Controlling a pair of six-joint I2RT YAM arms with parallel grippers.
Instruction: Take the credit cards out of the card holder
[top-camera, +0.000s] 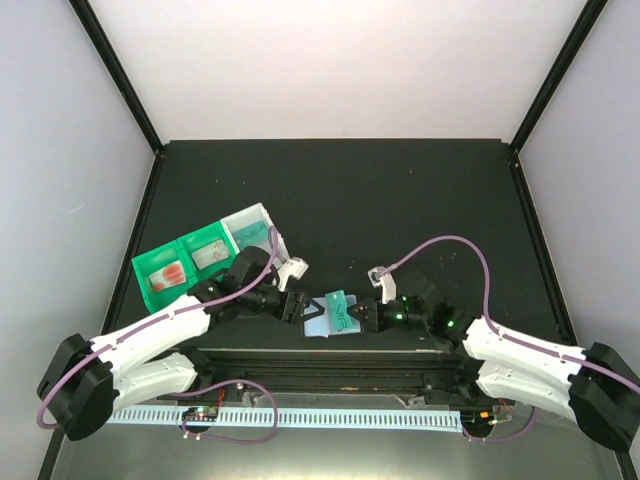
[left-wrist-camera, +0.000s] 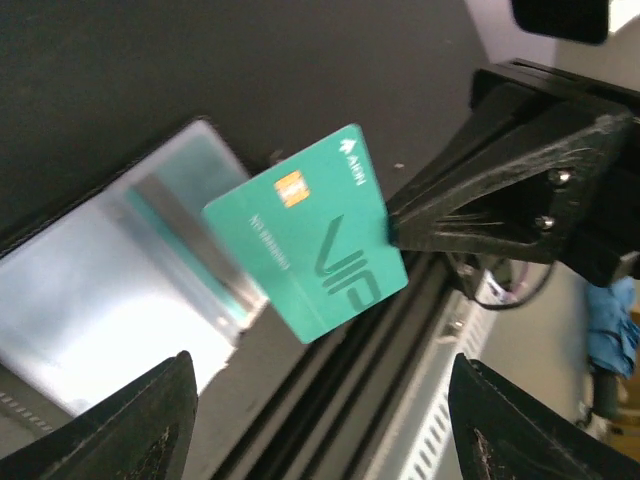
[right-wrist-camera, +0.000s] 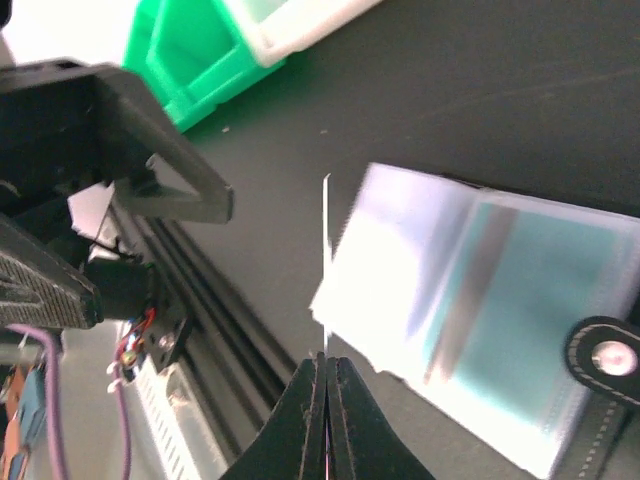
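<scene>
At the table's (top-camera: 400, 190) near edge, the right gripper (right-wrist-camera: 327, 368) is clamped on one long edge of the teal credit card (left-wrist-camera: 305, 230), holding it free of the card holder (left-wrist-camera: 110, 290). The holder lies open and flat on the table just beside the card. The left gripper (top-camera: 298, 306) faces the card with fingers spread, holding nothing. With so slight a bite, the card could pivot or slip out in transit. It could also clip the rim of the green tray (top-camera: 143, 280), which stands farther back.

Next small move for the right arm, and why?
Probably carry the teal card sideways, clear of the card holder, and set it down: the right fingers pinch its edge, it looks fully out, and the left fingers stand open.
</scene>
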